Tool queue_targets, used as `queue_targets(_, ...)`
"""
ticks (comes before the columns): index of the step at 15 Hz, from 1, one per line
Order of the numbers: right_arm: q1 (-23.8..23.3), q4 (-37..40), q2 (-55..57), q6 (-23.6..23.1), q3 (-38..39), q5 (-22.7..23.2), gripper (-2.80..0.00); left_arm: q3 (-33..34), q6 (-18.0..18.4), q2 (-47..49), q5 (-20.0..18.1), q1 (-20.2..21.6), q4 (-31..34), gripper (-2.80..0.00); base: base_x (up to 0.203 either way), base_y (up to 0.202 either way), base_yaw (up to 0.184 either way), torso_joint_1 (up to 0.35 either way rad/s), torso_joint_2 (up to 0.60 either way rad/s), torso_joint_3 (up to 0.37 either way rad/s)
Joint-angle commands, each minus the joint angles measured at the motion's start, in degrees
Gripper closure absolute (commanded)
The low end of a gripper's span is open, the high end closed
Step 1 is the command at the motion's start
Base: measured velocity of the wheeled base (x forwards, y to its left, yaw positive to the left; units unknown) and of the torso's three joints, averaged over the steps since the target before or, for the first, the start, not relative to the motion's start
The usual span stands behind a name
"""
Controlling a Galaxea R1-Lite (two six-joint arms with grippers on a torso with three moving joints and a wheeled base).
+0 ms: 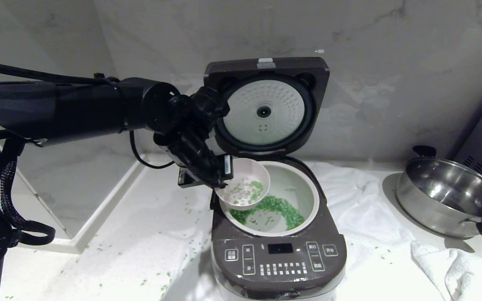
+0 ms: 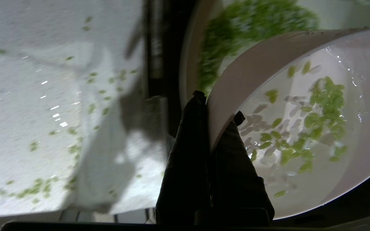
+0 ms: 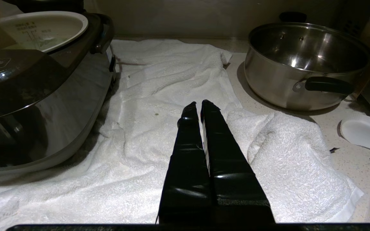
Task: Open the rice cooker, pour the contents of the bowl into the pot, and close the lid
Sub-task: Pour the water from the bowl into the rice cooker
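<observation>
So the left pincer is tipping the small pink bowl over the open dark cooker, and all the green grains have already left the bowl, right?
Not all. The left wrist view shows green grains clinging inside the small pink bowl; most of the rest lie in the pale round inner pot. The left pincer does tip the bowl over the open dark grey-brown cooker.

1. The rice cooker sits mid-counter on a towel, its lid standing up behind the pot.
2. The bowl is tipped over the pot's left rim, with the contents in both.
3. A steel pan sits off to the right.
</observation>
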Motion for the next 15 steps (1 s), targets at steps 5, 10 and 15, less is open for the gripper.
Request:
queue_targets(5, 0.0, 0.0, 0.0, 0.0, 0.1, 0.0, 0.00, 0.1, -3.9, 2.1, 3.8, -6.0, -8.8, 0.00, 0.000, 0.000, 0.000, 0.000, 0.00, 0.000)
queue_targets(10, 0.0, 0.0, 0.0, 0.0, 0.1, 0.0, 0.00, 0.7, -5.1, 5.9, 9.9, -8.0, -19.0, 0.00, 0.000, 0.000, 0.000, 0.000, 0.00, 0.000)
queue_targets(15, -0.1, 0.0, 0.0, 0.0, 0.1, 0.0, 0.00, 3.9, -7.8, 8.0, 10.0, -7.7, -34.8, 0.00, 0.000, 0.000, 0.000, 0.000, 0.00, 0.000)
